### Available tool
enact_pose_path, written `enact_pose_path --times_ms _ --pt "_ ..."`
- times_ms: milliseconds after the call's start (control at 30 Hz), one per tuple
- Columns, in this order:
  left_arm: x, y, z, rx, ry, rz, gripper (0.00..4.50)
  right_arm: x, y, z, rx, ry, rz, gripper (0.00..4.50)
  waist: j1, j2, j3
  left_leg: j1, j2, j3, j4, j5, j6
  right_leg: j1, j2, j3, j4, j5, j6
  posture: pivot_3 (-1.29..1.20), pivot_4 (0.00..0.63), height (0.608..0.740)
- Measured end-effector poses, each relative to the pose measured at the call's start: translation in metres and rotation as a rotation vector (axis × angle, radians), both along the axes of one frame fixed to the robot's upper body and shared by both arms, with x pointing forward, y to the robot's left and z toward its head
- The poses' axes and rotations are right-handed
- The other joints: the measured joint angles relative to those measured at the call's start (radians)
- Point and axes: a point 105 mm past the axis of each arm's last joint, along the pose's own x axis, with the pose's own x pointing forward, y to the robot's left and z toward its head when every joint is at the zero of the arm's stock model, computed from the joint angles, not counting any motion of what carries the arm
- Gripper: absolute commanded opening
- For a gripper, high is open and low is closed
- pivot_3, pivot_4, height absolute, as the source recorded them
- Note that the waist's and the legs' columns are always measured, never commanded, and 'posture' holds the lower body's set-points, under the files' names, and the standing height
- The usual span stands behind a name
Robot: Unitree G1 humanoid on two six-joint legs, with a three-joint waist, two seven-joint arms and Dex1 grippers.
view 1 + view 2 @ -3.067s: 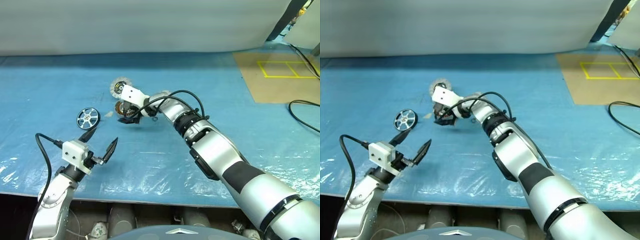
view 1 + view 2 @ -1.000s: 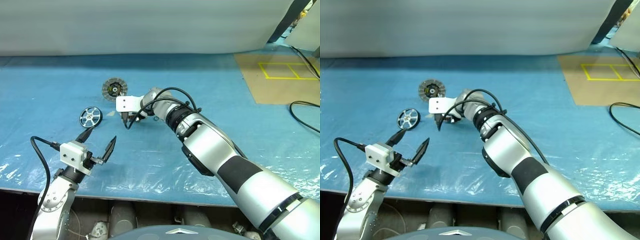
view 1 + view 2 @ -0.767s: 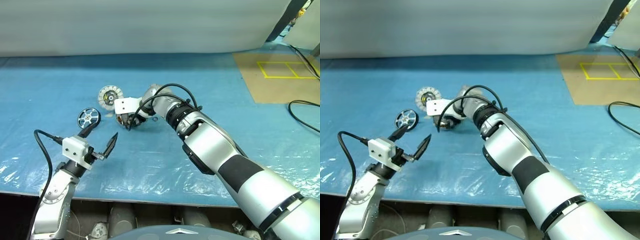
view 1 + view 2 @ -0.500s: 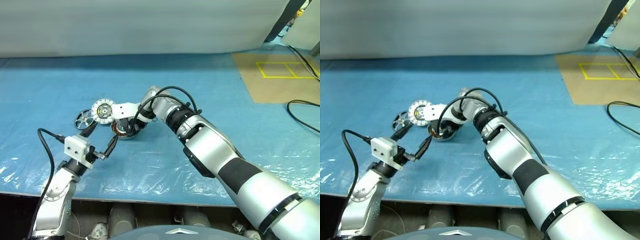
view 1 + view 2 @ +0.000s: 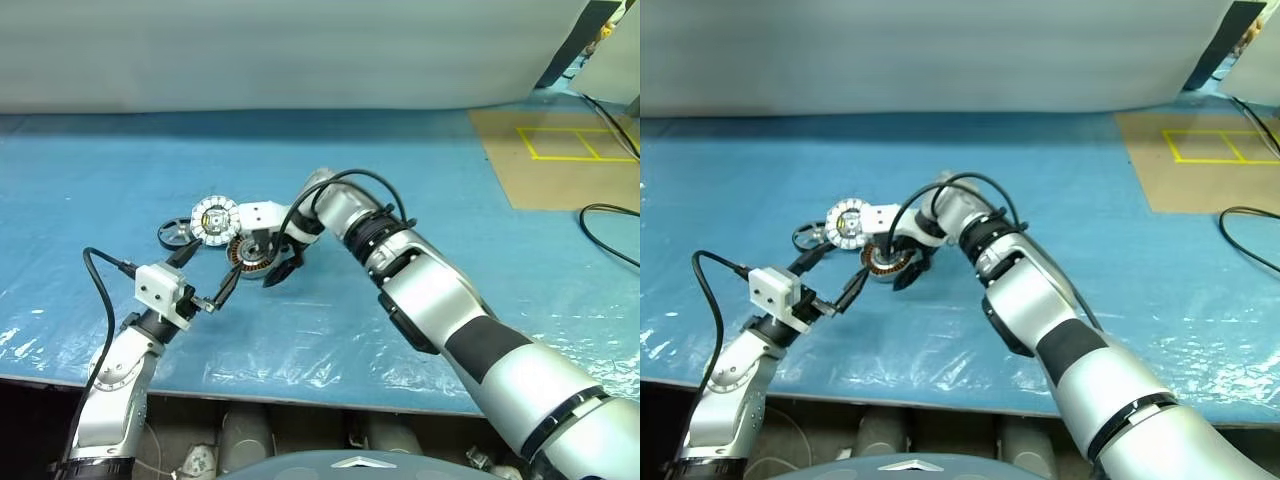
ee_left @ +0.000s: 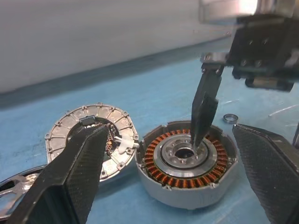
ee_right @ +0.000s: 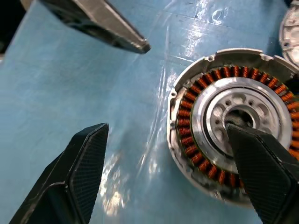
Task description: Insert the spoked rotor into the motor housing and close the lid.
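From the head views, the motor housing sits on the blue table, with the lid touching it and the spoked rotor just past the lid. The right gripper hangs over the housing, jaws wide, holding nothing. In the left wrist view, the left gripper faces the housing, jaws wide and empty. In the right wrist view, one right finger covers the housing's middle. I think it should grab the rotor by its rim next.

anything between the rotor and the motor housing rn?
Yes: the lid lies tilted between the spoked rotor and the motor housing, its rim against the housing's in the left wrist view. The head views show the same row.
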Motion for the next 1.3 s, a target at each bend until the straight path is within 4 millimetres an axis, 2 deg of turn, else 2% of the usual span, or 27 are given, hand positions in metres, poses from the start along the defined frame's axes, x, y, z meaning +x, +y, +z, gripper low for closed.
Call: enact_pose_path --times_ms 133,200,267,400,533,767,833,933,1233,1300 --pt "0.004 -0.004 0.003 0.001 -0.011 -0.023 4.50 -0.002 -0.004 0.036 0.146 0.019 -0.016 4.25 0.000 -0.002 0.000 -0.007 0.001 0.000 0.000 0.002 0.001 -0.007 0.001 -0.001 0.001 0.000 0.000 0.00 0.150 0.740" --pt "0.004 -0.005 0.003 0.001 -0.011 -0.033 4.50 -0.001 -0.006 0.044 0.241 0.032 -0.063 4.25 -0.001 -0.002 -0.001 -0.010 0.003 0.000 0.000 0.003 -0.002 -0.010 0.002 -0.002 0.002 0.002 0.004 0.00 0.150 0.740" --pt "0.003 -0.007 0.002 -0.003 -0.005 -0.045 4.50 0.008 -0.012 0.044 0.334 0.019 -0.161 4.25 0.001 -0.002 -0.001 -0.011 0.003 0.000 0.000 0.003 -0.002 -0.011 0.003 -0.003 0.002 0.003 0.004 0.00 0.150 0.740" --pt "-0.002 -0.013 -0.005 -0.011 0.022 -0.093 4.50 0.027 -0.034 0.025 0.489 -0.021 -0.403 4.25 0.004 -0.003 -0.001 -0.010 0.003 0.000 0.001 0.003 -0.003 -0.011 0.002 -0.002 0.002 0.001 0.001 0.00 0.150 0.740" --pt "-0.007 -0.011 -0.009 -0.015 0.041 -0.104 4.50 0.038 -0.056 0.010 0.648 -0.040 -0.602 4.25 0.003 -0.003 -0.001 -0.010 0.003 0.000 0.001 0.003 -0.004 -0.011 0.003 -0.002 0.003 0.001 0.001 0.00 0.150 0.740" --pt "-0.015 -0.002 -0.014 -0.017 0.070 -0.091 4.50 0.052 -0.097 -0.013 0.660 -0.084 -0.821 4.25 0.002 -0.003 -0.001 -0.009 0.002 0.000 0.001 0.001 -0.006 -0.010 0.003 -0.001 0.002 0.001 0.001 0.00 0.150 0.740" --pt "-0.016 -0.002 -0.013 -0.016 0.068 -0.091 4.50 0.052 -0.100 -0.026 0.630 -0.090 -0.837 4.25 0.002 -0.003 -0.001 -0.009 0.002 0.000 0.001 0.001 -0.006 -0.010 0.003 -0.001 0.002 0.001 0.001 0.00 0.150 0.740" --pt "-0.021 -0.003 -0.015 -0.014 0.077 -0.091 4.50 0.043 -0.101 -0.057 0.574 -0.051 -0.851 4.25 0.001 -0.003 -0.001 -0.009 0.002 0.000 0.001 0.001 -0.006 -0.010 0.002 -0.001 0.002 0.001 0.001 0.00 0.150 0.740" --pt "-0.023 -0.002 -0.015 -0.015 0.080 -0.085 4.50 0.039 -0.090 -0.063 0.564 -0.086 -0.804 4.25 0.000 -0.003 -0.001 -0.003 0.002 0.000 0.001 0.001 -0.006 -0.004 0.002 0.000 0.001 0.001 0.001 0.00 0.150 0.740" --pt "-0.022 -0.002 -0.015 -0.016 0.078 -0.083 4.50 0.039 -0.090 -0.066 0.556 -0.097 -0.808 3.84 0.000 -0.003 -0.001 0.001 0.002 0.000 0.001 0.001 -0.006 -0.001 0.002 0.000 0.001 0.000 0.001 0.00 0.150 0.740"
